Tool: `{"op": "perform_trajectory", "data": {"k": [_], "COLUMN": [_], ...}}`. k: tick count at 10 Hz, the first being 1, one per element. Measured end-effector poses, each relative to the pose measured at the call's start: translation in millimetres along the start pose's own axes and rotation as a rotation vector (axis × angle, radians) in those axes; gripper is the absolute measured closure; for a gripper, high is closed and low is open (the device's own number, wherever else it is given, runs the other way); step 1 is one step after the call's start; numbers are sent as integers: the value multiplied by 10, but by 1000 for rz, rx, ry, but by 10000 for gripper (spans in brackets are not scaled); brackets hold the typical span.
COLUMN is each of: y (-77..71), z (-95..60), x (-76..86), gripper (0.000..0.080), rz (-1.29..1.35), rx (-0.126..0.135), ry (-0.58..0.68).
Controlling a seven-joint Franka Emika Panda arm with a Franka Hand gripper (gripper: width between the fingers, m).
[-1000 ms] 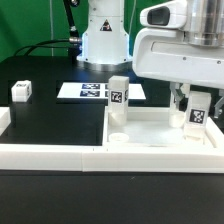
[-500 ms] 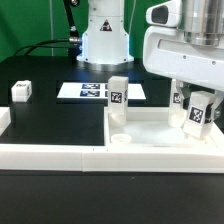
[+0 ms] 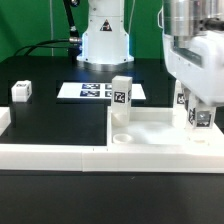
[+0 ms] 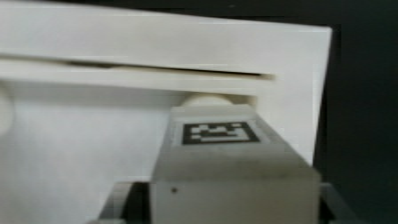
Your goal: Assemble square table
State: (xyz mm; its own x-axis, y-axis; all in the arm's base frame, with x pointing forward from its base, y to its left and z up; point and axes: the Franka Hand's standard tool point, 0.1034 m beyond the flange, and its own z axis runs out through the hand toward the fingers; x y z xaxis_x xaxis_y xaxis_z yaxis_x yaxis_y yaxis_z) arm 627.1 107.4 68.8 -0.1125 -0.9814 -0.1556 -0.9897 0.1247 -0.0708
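The white square tabletop (image 3: 152, 124) lies at the exterior view's right, with a round socket (image 3: 122, 138) at its near corner. One white tagged leg (image 3: 121, 96) stands upright at its far left corner. My gripper (image 3: 199, 118) is shut on a second tagged leg (image 3: 201, 117) and holds it upright over the tabletop's right side. In the wrist view this leg (image 4: 222, 150) fills the space between my jaws, its tag facing the camera, with the tabletop (image 4: 107, 110) behind it. A third leg (image 3: 21, 92) lies on the black table at the left. The fourth leg stands upright at the tabletop's far right corner, partly hidden behind the held leg.
The marker board (image 3: 92, 91) lies flat at the back, in front of the robot's base (image 3: 103, 40). A long low white border wall (image 3: 50, 155) runs along the front edge and turns up at the left (image 3: 5, 122).
My gripper has turned. The held leg has gone from tilted to nearly upright and sits a little lower over the tabletop.
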Motion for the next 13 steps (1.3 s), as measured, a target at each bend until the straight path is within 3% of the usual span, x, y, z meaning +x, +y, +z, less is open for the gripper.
{"op": "perform_trajectory", "data": {"k": [2, 4, 5, 6, 7, 12, 13], "y": [3, 3, 29, 4, -60, -48, -46], "z": [3, 3, 7, -24, -53, -48, -68], "x": [-18, -17, -21, -48, -70, -75, -98], "gripper": [509, 509, 509, 296, 196, 150, 150], "rz": [180, 172, 37, -146, -321, -804, -1046], "rx": [12, 12, -18, -60, -59, -65, -85], "ry": [-30, -29, -17, -2, -7, -11, 26]}}
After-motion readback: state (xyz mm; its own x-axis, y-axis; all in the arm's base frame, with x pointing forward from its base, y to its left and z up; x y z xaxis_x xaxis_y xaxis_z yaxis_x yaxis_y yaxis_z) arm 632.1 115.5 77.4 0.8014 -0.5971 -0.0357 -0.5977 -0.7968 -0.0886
